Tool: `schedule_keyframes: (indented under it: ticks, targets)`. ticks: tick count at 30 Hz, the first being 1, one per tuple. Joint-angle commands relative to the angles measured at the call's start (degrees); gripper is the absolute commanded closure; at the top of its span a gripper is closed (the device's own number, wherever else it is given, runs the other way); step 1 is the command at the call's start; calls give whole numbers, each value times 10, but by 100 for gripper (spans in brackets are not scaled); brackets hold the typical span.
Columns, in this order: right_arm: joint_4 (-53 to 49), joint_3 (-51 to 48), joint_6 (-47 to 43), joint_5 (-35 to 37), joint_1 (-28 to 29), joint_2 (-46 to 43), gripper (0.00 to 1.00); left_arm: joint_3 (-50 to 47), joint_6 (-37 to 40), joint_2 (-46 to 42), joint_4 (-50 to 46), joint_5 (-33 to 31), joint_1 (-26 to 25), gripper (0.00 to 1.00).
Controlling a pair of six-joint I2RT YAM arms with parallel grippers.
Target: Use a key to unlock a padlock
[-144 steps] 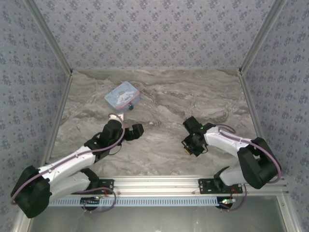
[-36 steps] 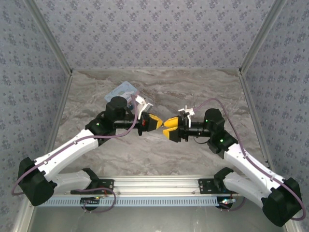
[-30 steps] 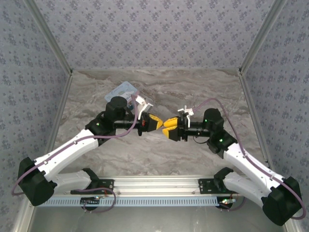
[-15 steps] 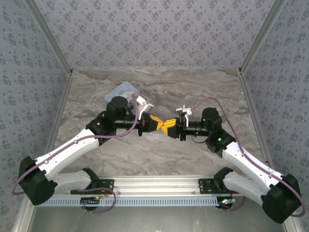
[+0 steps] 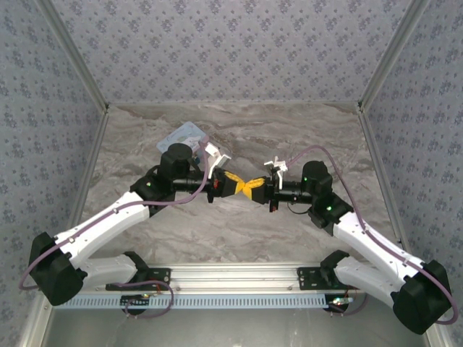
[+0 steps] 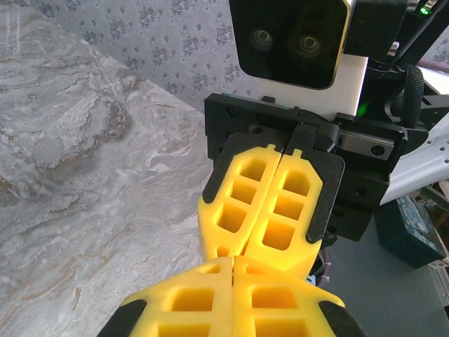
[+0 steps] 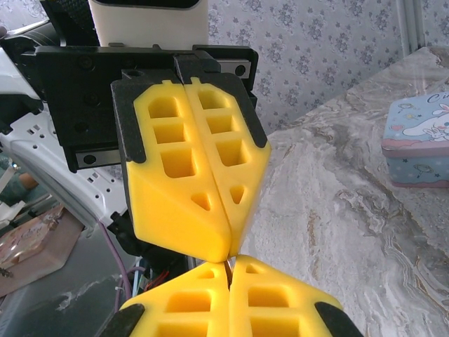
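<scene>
Key between left hand, right hand, mid table.

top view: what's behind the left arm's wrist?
A light-blue tin on the marble table. The left arm covers its near edge, so anything there is hidden.

1. The left arm and the right arm are wearing white shells over black joints.
2. A purple cable is running along each arm.
3. The left gripper is showing yellow, hollow-celled fingers set in black frames.
4. The right gripper is carrying a white-and-black camera block, and a green light is glowing.
</scene>
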Motion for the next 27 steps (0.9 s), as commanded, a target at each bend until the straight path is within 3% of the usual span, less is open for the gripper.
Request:
schedule_keyframes:
  ticks: [1,3,10,13,18,27]
  targets:
    - [-1,10,-8,6,4,-4,100,18,-7,4,27,5,-1,86]
    - [-10,11,-13,12,4,-7,100,19,-6,1,22,-7,-1,73]
    - [-58,12,-29,36,4,-12,100,22,9,-30,-11,-78,5,46]
    - [-86,10,-38,61,3,-21,100,22,9,-46,-35,-135,13,29]
    - [-139,1,-42,124,1,-44,100,24,-9,-59,-85,-239,48,9]
    - [-232,0,-28,231,-3,-62,100,117,6,40,-233,-377,131,2]
